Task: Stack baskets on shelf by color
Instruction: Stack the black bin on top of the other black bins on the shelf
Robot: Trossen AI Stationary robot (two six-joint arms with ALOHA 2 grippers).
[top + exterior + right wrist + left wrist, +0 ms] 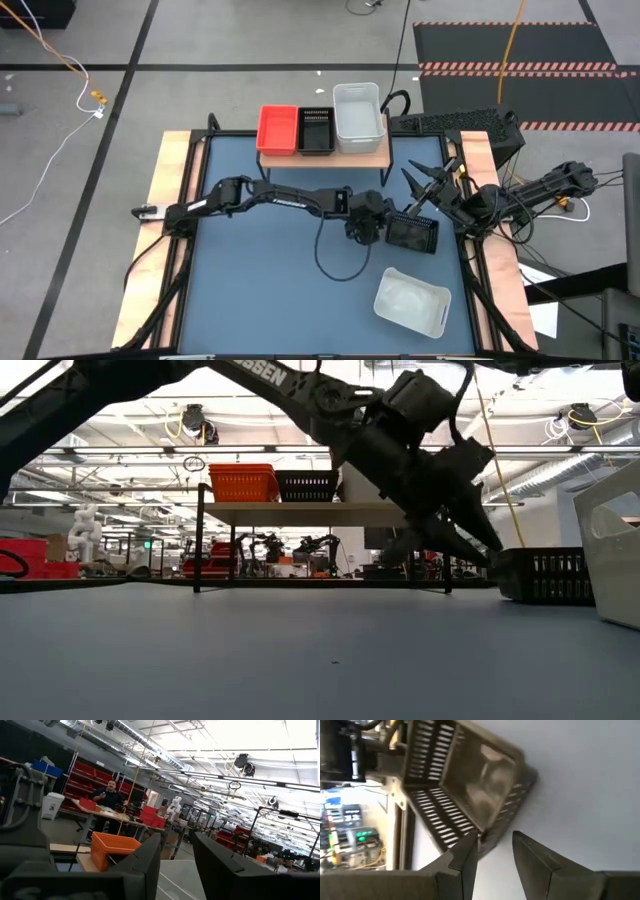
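On the light-wood shelf (372, 155) at the table's far edge stand a red basket (277, 128), a black slotted basket (316, 130) and a translucent white basket (358, 118), side by side. A second black slotted basket (413, 234) sits on the blue table to the right of centre. Another white basket (411, 302) rests near the near-right corner. My left gripper (388, 222) reaches across to the black basket's left end, open. In the left wrist view its fingers flank that basket's wall (487, 832) near a corner. My right gripper (425, 180) hovers open above the table's right side. My left gripper (494, 836) comes slanting down from the table's left at the black basket's left end wall (490, 830), with one finger (465, 855) close by the corner. I cannot tell whether a finger touches the wall. The basket sits flat on the table.
The black basket (545, 575) lies close to the right wooden rim (490, 240), with the white basket (612, 550) nearer the camera. A black cable (335, 262) loops in the air beside the left arm. A person shows far off in the right wrist view.
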